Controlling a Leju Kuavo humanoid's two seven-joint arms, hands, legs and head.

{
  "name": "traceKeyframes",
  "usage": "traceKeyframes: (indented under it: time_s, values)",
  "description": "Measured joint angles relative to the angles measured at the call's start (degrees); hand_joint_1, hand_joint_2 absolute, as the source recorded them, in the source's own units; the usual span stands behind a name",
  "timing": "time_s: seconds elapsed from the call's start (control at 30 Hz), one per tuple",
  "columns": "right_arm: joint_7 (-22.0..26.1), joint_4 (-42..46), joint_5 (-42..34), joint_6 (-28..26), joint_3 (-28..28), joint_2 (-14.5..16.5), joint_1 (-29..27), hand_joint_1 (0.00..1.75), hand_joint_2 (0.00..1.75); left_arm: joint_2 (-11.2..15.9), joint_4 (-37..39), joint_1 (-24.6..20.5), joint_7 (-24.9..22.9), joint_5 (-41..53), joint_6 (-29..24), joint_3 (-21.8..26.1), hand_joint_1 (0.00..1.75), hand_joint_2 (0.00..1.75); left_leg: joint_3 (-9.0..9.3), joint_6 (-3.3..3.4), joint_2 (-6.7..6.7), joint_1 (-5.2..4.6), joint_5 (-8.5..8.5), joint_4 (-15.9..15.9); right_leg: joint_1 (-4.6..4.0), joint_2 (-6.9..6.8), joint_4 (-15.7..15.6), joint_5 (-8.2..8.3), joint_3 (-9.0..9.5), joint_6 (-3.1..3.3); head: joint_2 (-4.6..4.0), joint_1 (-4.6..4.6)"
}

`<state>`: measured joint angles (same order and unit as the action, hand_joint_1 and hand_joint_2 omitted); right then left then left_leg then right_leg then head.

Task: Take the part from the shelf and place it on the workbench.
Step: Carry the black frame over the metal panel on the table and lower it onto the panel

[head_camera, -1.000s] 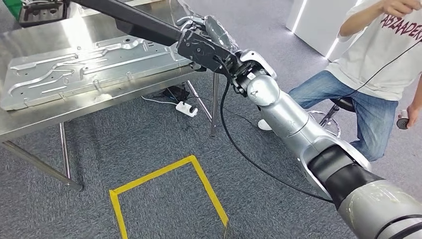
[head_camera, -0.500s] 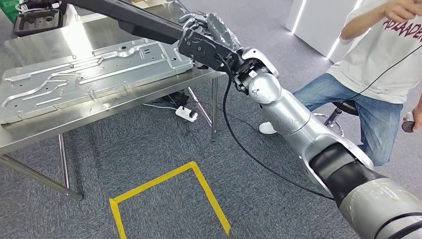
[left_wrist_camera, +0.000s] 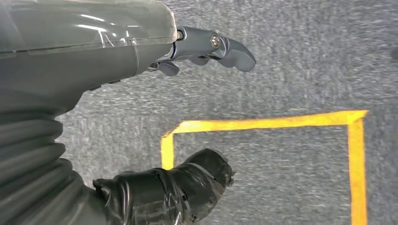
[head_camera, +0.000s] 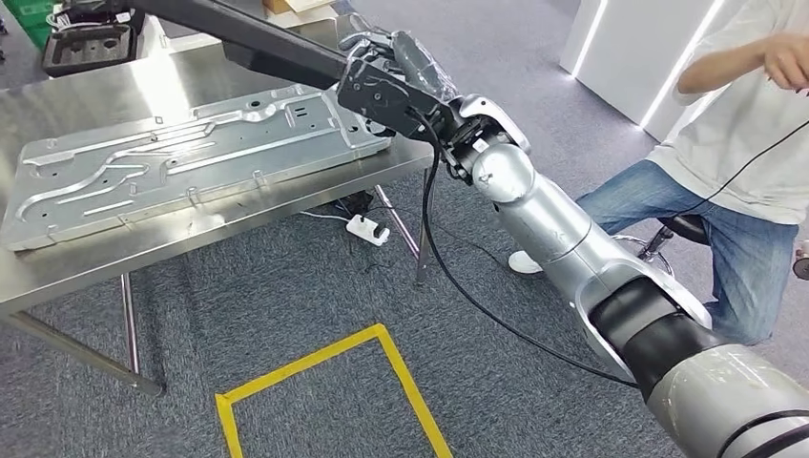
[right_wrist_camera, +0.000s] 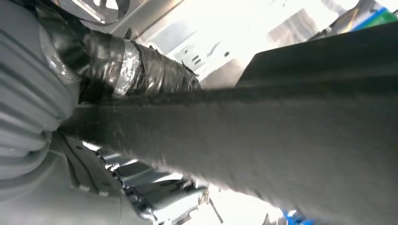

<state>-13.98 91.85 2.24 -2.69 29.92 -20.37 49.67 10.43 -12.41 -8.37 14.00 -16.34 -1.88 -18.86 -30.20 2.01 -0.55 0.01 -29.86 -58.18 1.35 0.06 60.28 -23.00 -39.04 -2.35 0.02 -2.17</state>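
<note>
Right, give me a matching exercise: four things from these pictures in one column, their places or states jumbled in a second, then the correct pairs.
Things:
1. long black bar-shaped part
2. flat stamped silver metal panel
3. yellow tape square
4. white power strip

Places or states:
A. stuck on the grey carpet
B. held by the right hand
C. lying on the steel workbench
D. on the floor under the workbench

Pairs: 1-B, 2-C, 3-A, 4-D
</note>
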Motion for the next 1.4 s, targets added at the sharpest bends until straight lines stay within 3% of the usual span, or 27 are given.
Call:
traceKeyframes:
  time_s: [0.13, 0.17, 0.2, 0.27, 0.33, 0.37, 0.4, 0.47, 0.53, 0.63, 0.7, 0.83, 0.9, 0.97, 1.03, 1.1, 1.2, 1.27, 1.33, 1.37, 1.4]
  values:
    - [-0.6, -0.3, 0.8, 0.0, 0.0, 0.0, -0.1, 1.75, 1.75, 0.1, 0.0, 0.0, 0.0, 0.0, 0.0, 0.0, 0.0, 1.75, 0.57, -1.31, 0.13, -0.12, -0.9, -1.0, -0.08, 0.19, -0.5, -0.62, 1.1, 1.92, 0.0, 0.01]
    - [-0.6, -0.3, 0.9, 0.0, 0.0, 0.0, 0.0, 1.75, 1.75, 0.2, 0.0, -0.1, 0.0, 0.0, 0.0, 0.0, 0.0, 1.75, -0.06, -1.52, 0.18, -0.05, -1.05, -2.4, 0.04, 0.19, -0.6, -0.78, 1.61, 2.21, 0.01, 0.02]
    - [-0.6, -0.3, 1.0, 0.0, 0.0, 0.0, 0.1, 1.75, 1.75, 0.2, 0.0, -0.1, 0.0, 0.0, 0.0, 0.0, 0.0, 1.75, -1.49, -1.74, 0.22, 0.05, -1.39, -4.9, 0.13, 0.2, -0.7, -1.02, 2.13, 2.43, 0.01, 0.05]
    - [-0.6, -0.3, 1.0, -0.1, 0.0, 0.0, 0.1, 1.75, 1.75, 0.2, 0.0, -0.3, 0.0, -0.1, 0.0, 0.0, 0.0, 1.75, -6.14, -2.16, 0.29, 0.21, -3.36, -11.6, 0.11, 0.21, -0.9, -1.73, 3.03, 2.65, 0.01, 0.1]
    - [-0.9, -0.4, 1.0, -0.1, 0.0, 0.0, 0.0, 1.75, 1.75, 0.1, 0.0, -0.1, 0.0, -0.1, 0.0, 0.0, 0.0, 1.75, -10.05, -2.31, 0.28, 0.25, -5.34, -15.4, -0.04, 0.28, -0.9, -2.61, 4.04, 2.73, 0.01, 0.1]
    - [-1.2, -0.4, 1.0, 0.0, 0.1, 0.0, -0.1, 1.75, 1.75, 0.1, 0.0, 0.0, 0.0, -0.1, 0.0, 0.0, 0.0, 1.75, -10.83, -2.15, 0.28, 0.22, -5.1, -14.8, -0.18, 0.32, -0.9, -3.13, 4.72, 2.74, 0.01, 0.1]
    - [-1.5, -0.6, 1.1, 0.0, 0.1, 0.0, -0.1, 1.75, 1.75, 0.1, 0.0, 0.2, 0.0, -0.1, 0.0, 0.0, 0.0, 1.75, -10.8, -1.82, 0.28, 0.13, -3.59, -12.6, -0.37, 0.34, -0.9, -3.66, 5.48, 2.74, 0.01, 0.1]
    - [-2.3, -0.9, 1.2, 0.0, 0.3, 0.0, 0.0, 1.75, 1.75, 0.1, 0.0, 0.3, 0.0, -0.2, 0.0, 0.0, 0.0, 1.75, -9.51, -0.73, 0.19, -0.29, 2.38, -5.8, -0.69, 0.32, -0.9, -4.72, 6.98, 2.7, 0.01, 0.08]
    - [-3.3, -1.6, 1.7, -0.1, 0.6, 0.1, 0.6, 1.75, 1.75, 0.4, 0.0, 0.4, 0.0, -0.2, 0.0, 0.0, 0.0, 1.75, -8.36, 0.28, 0.0, -0.88, 5.8, -1.7, -0.81, 0.48, -1.2, -5.42, 7.87, 2.31, 0.0, 0.08]
    - [-5.2, -2.7, 2.5, -0.1, 1.2, 0.2, 1.0, 1.75, 1.75, 0.6, 0.0, 0.5, 0.0, -0.3, 0.0, 0.0, 0.0, 1.75, -6.6, 1.21, -0.2, -1.15, 6.27, 0.0, -0.78, 0.62, -0.5, -5.35, 8.5, 1.37, 0.0, -0.02]
    - [-6.0, -3.4, 3.5, -0.1, 1.4, 0.3, 1.4, 1.75, 1.75, 0.6, 0.0, 0.4, 0.0, -0.4, 0.0, 0.0, 0.0, 1.75, -5.26, 1.52, -0.2, -1.01, 6.4, 0.7, -0.75, 0.42, 1.9, -6.22, 7.6, 1.0, -0.01, -0.09]
    - [-7.2, -5.8, 10.4, -0.3, 2.0, 0.3, 2.2, 1.75, 1.75, 0.6, 0.0, 0.3, -0.1, -0.2, 0.1, 0.0, 0.0, 1.75, -4.56, 1.91, -0.19, -0.96, 5.64, 0.7, -0.74, 0.24, 12.9, -10.71, -0.15, 0.33, 0.01, -0.25]
    - [-7.5, -7.2, 14.7, -0.1, 2.3, 0.2, 1.9, 1.75, 1.75, 0.5, 0.0, 0.4, -0.2, -0.1, 0.1, 0.0, 0.0, 1.75, -4.05, 1.81, -0.27, -0.87, 4.92, 0.5, -0.57, 0.2, 12.1, -9.19, -1.56, 0.13, 0.01, -0.27]
    - [-7.5, -8.6, 18.8, 0.8, 2.6, 0.0, 1.7, 1.75, 1.75, 0.5, 0.0, 0.4, -0.5, 0.3, 0.1, 0.0, 0.0, 1.75, -3.5, 1.43, -0.39, -0.73, 3.85, -0.1, -0.37, 0.15, 5.5, -4.09, -0.06, 0.14, 0.01, -0.26]
    - [-7.2, -10.1, 22.4, 3.0, 2.8, -0.1, 1.8, 1.75, 1.75, 0.4, 0.0, 0.2, -0.7, 0.7, 0.2, 0.0, 0.0, 1.75, -3.31, 0.86, -0.45, -0.75, 2.91, -0.7, -0.52, 0.13, 0.1, -1.34, 1.22, 0.54, 0.0, -0.17]
    - [-6.4, -11.7, 24.7, 5.8, 3.0, -0.3, 1.8, 1.75, 1.75, 0.4, 0.0, 0.0, -1.0, 1.0, 0.2, 0.0, 0.0, 1.75, -3.21, 0.34, -0.43, -0.87, 2.6, -0.8, -0.75, 0.19, -0.9, -1.39, 1.38, 1.29, 0.0, -0.11]
    - [-5.4, -13.9, 26.2, 9.1, 3.4, -0.7, 1.5, 1.75, 1.75, 0.6, 0.0, -0.2, -1.2, 1.2, 0.2, 0.0, 0.0, 1.75, -3.76, -0.5, -0.28, -0.8, 1.92, -2.5, -0.4, 0.28, -1.1, -1.28, 2.43, 2.32, 0.01, -0.1]
    - [-5.0, -15.3, 26.4, 9.9, 3.7, -0.9, 1.4, 1.75, 1.75, 0.6, 0.0, -0.4, -1.2, 1.2, 0.2, 0.0, 0.0, 1.75, -7.0, -1.26, 0.0, -0.45, 0.44, -8.1, -0.21, 0.25, -1.3, -1.79, 3.25, 2.69, 0.01, -0.05]
    - [-4.9, -16.5, 26.7, 10.2, 3.8, -1.1, 1.2, 1.75, 1.75, 0.6, 0.0, -0.4, -1.2, 1.1, 0.2, 0.0, 0.0, 1.75, -11.63, -1.83, 0.19, -0.04, -1.57, -14.6, -0.15, 0.22, -1.3, -2.59, 4.12, 2.79, 0.01, -0.05]
    - [-4.9, -17.0, 26.7, 10.3, 3.9, -1.1, 1.0, 1.75, 1.75, 0.6, 0.0, -0.3, -1.2, 1.1, 0.2, 0.0, 0.0, 1.75, -13.22, -1.98, 0.23, 0.1, -1.87, -16.0, -0.14, 0.25, -1.3, -3.07, 4.68, 2.77, 0.01, -0.05]
    - [-4.9, -17.6, 26.7, 10.4, 4.0, -1.1, 0.9, 1.75, 1.75, 0.6, 0.0, -0.2, -1.2, 1.1, 0.2, 0.0, 0.0, 1.75, -13.85, -2.0, 0.25, 0.18, -1.21, -15.4, -0.13, 0.29, -1.3, -3.58, 5.33, 2.71, 0.01, -0.05]
